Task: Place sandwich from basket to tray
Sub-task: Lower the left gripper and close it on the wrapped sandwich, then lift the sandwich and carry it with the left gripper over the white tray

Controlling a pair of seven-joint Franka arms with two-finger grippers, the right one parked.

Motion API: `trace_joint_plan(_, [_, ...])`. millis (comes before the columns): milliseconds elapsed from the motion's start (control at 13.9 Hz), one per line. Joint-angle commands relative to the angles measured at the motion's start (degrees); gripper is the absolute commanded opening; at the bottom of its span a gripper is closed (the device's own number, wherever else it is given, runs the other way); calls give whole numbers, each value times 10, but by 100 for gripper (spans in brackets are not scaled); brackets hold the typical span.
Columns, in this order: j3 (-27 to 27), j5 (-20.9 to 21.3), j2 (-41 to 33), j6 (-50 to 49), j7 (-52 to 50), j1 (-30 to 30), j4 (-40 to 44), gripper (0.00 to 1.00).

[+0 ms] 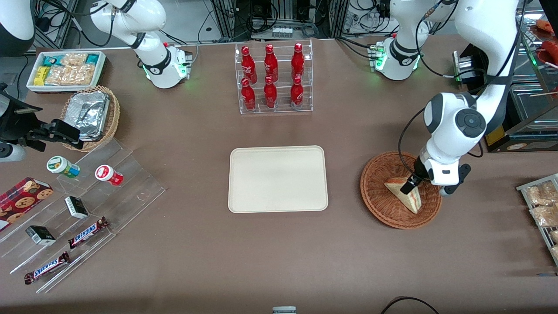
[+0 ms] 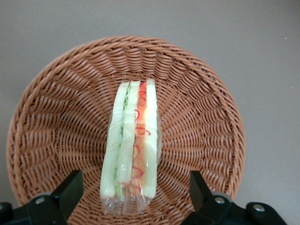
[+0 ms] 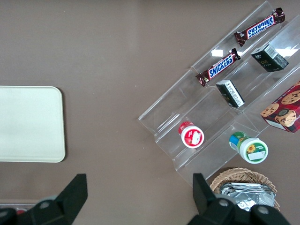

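- The gripper (image 2: 133,194) hangs well above the basket (image 1: 379,205), fingers (image 2: 70,187) spread wide on either flank of the sandwich (image 2: 133,154).
- The wedge lies on the weave, uncaught.
- Best bet: sink a good way, close gently on the bread faces, lift straight.
- The tray (image 1: 278,179) waits bare on the tabletop.

The only wording that reads clearly is "SNICKERS", in blue letters on white, on two brown-wrapped chocolate bars (image 3: 259,27) (image 3: 221,67) lying on the clear acrylic stepped display stand (image 3: 197,101). The same two bars (image 1: 88,232) (image 1: 47,267) show the name from the front. Other labels are too small to read.
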Motion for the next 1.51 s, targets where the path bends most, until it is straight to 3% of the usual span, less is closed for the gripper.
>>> trace_joint_plan(0, [2, 34, 19, 13, -9, -2, 2, 100])
trace_joint_plan(216, [3, 35, 33, 14, -11, -2, 8, 94])
trace_joint_plan(288, [3, 35, 34, 13, -13, -2, 7, 74])
trace_joint_plan(360, [3, 35, 34, 13, -14, -2, 7, 33])
trace_joint_plan(432, [3, 35, 34, 13, -13, -2, 9, 0])
trace_joint_plan(865, [0, 56, -4, -113, -1, -3, 71, 0])
trace_joint_plan(1153, [-26, 53, -17, -377, 44, -21, 249, 0])
trace_joint_plan(1441, [-65, 40, 6, -376, 47, -98, 290, 0])
